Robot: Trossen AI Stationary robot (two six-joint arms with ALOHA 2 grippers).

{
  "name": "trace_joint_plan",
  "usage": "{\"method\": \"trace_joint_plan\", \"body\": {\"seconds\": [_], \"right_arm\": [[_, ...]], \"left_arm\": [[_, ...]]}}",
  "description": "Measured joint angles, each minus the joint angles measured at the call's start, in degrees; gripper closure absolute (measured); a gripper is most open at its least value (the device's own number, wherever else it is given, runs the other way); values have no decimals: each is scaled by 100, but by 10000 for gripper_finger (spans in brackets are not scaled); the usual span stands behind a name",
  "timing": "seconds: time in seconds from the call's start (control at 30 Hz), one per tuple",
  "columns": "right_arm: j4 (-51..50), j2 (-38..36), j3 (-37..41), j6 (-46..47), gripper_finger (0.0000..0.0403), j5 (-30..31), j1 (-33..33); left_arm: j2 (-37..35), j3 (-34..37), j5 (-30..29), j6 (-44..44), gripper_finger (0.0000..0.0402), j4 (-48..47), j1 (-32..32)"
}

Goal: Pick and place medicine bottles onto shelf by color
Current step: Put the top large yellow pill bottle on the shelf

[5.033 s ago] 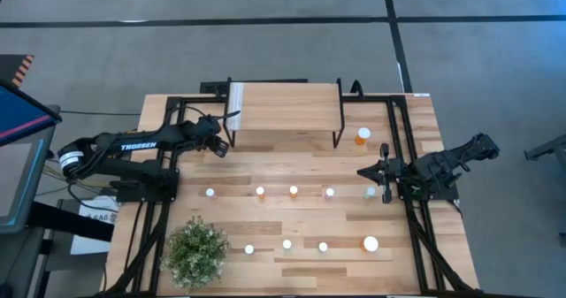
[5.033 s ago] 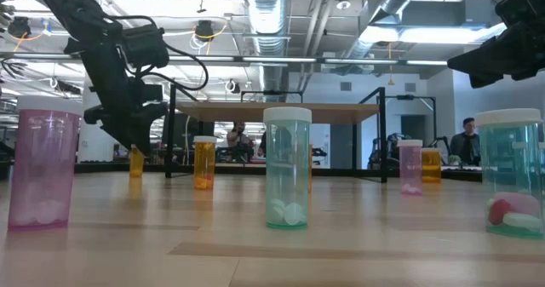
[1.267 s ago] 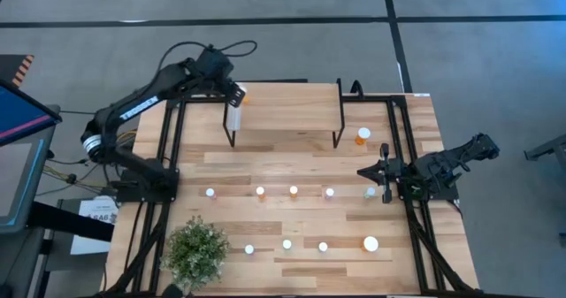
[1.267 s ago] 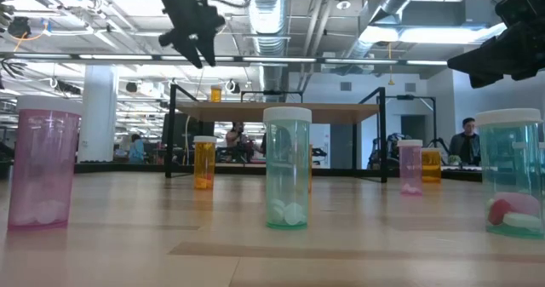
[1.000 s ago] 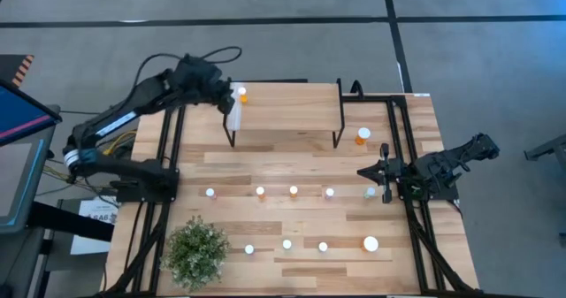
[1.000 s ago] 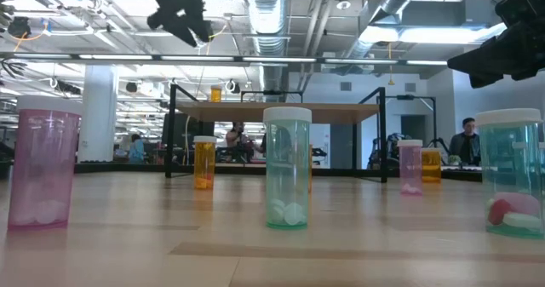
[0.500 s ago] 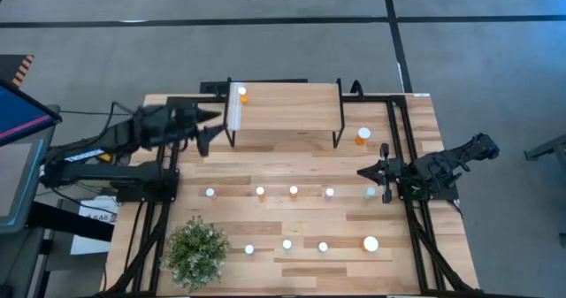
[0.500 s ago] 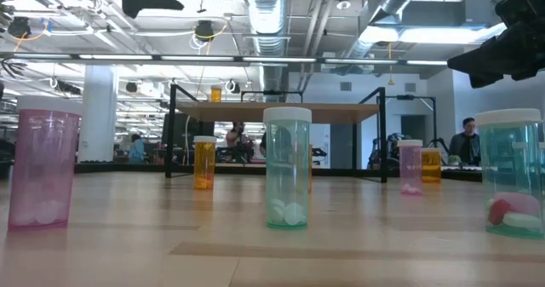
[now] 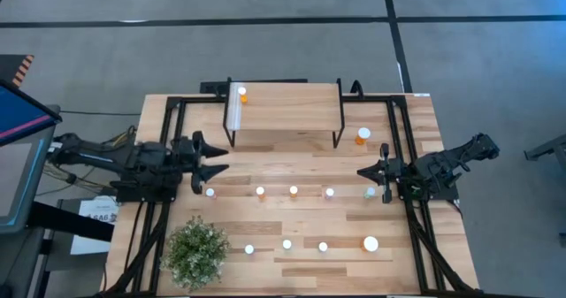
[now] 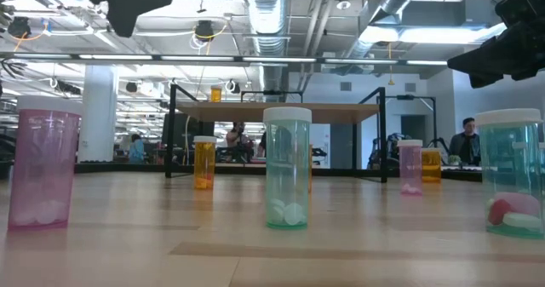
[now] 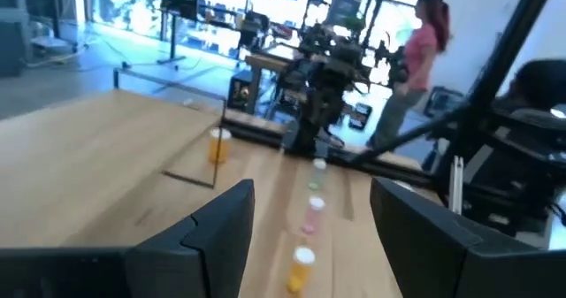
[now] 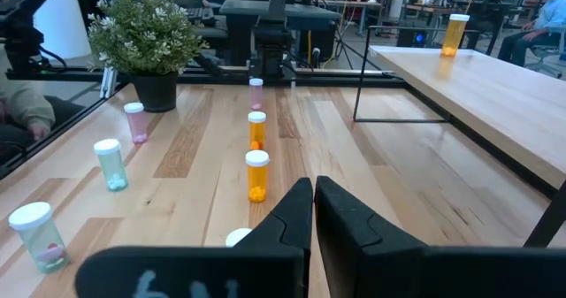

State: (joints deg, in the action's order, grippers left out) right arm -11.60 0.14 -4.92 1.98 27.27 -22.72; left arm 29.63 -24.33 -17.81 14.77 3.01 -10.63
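The shelf [image 9: 285, 108] stands at the table's far middle. One orange bottle [image 9: 241, 94] stands upright on its far left corner, also seen in the low view [image 10: 215, 94]. Another orange bottle [image 9: 363, 136] stands on the table right of the shelf. A far row [image 9: 294, 190] and a near row [image 9: 286, 243] of white-capped bottles stand upright on the tabletop. My left gripper [image 9: 212, 163] hovers open near the far row's left end, pointing right, fingers apart in its wrist view [image 11: 309, 218]. My right gripper [image 9: 361, 171] hovers shut at the row's right end [image 12: 314, 196].
A bushy potted plant [image 9: 196, 251] sits at the near left corner. Black frame rails [image 9: 411, 148] run along both table sides. In the low view a pink bottle [image 10: 43, 168], a green one [image 10: 287, 166] and a larger one [image 10: 513, 172] stand close. People show in the room behind.
My left gripper has drawn back from the shelf's left end, swinging toward the table's near left, and now points right over the tabletop. The orange bottle stays standing on the shelf's far left corner. The right arm has kept still.
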Motion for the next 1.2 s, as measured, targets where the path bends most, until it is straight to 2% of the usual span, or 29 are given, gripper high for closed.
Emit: {"method": "trace_joint_plan", "body": {"seconds": [0.23,0.37,0.67,0.93,1.03,1.13,1.2], "right_arm": [[0,0,1,0,361,0,-2],[1,2,0,-148,361,0,0],[261,2,24,-121,361,2,-1],[1393,0,18,559,361,8,0],[1885,2,18,538,361,14,0],[2553,20,4,151,361,137,17],[2661,33,-91,-84,361,168,50]], "left_arm": [[98,19,-192,128,187,102,-687],[305,19,-539,87,187,220,-1037],[546,14,-691,-267,187,815,-1324],[802,12,-695,-458,187,1169,-1369],[793,10,-696,-467,187,1207,-1369],[784,10,-696,-489,187,1212,-1369],[785,10,-701,-506,187,1203,-1369]]}}
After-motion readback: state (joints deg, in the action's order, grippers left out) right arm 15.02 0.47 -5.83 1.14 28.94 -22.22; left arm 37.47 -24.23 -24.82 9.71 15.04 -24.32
